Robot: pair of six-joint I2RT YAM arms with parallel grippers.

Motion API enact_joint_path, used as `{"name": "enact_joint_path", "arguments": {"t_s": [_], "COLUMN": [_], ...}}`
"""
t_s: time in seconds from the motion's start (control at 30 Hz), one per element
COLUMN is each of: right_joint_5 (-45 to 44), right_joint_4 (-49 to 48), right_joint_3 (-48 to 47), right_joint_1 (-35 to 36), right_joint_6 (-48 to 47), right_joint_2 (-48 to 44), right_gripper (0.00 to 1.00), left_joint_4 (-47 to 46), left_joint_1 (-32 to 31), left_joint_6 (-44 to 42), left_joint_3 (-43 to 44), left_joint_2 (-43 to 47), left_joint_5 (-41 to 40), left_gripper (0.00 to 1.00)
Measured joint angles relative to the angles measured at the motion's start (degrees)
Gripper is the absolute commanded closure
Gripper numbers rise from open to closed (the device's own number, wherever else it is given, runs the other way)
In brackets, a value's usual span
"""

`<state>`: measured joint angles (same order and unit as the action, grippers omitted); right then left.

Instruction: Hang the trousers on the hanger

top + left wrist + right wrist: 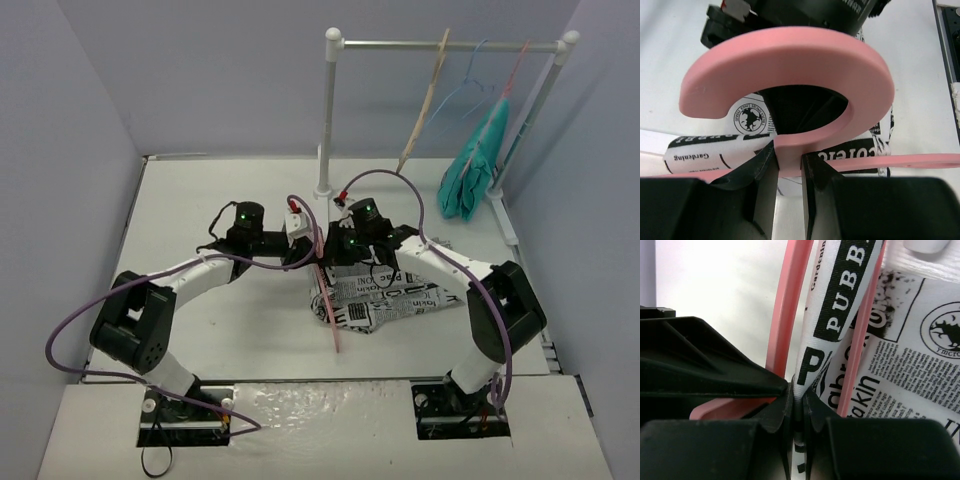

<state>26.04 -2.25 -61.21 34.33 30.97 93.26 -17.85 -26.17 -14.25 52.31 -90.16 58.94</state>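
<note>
Threading the trousers (840,315) through the hanger (790,60) is the step in hand. My left gripper (788,165) clamps the hanger's neck under the hook; my right gripper (797,395) pinches a trouser fold between the pink bars. Next that fold likely needs drawing across the bar. The rest lies bunched in the middle of the desk (230,330).

**Out of sight, cut off**

Top view: part of trousers (385,302) lies under right arm (450,262); print too small to read. Of hanger (331,320) only a thin pink bar shows, hook hidden. Left wrist: hanger bar runs off right edge. Right wrist: hanger bars and trousers leave top edge.
</note>
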Motion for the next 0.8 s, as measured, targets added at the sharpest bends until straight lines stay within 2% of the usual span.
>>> {"name": "enact_joint_path", "arguments": {"t_s": [0.5, 0.8], "right_joint_5": [2.1, 2.1], "right_joint_4": [13.4, 14.7], "right_joint_3": [-20.6, -21.6], "right_joint_1": [2.0, 3.0], "right_joint_6": [-3.0, -4.2], "right_joint_2": [-3.2, -3.3], "right_gripper": [1.00, 1.00], "left_joint_4": [-0.6, -1.7], "left_joint_1": [5.2, 6.9], "left_joint_6": [4.9, 6.9], "left_joint_3": [3.0, 0.8], "left_joint_2": [15.0, 16.5], "left_joint_5": [4.3, 7.3], "left_gripper": [0.96, 0.96]}}
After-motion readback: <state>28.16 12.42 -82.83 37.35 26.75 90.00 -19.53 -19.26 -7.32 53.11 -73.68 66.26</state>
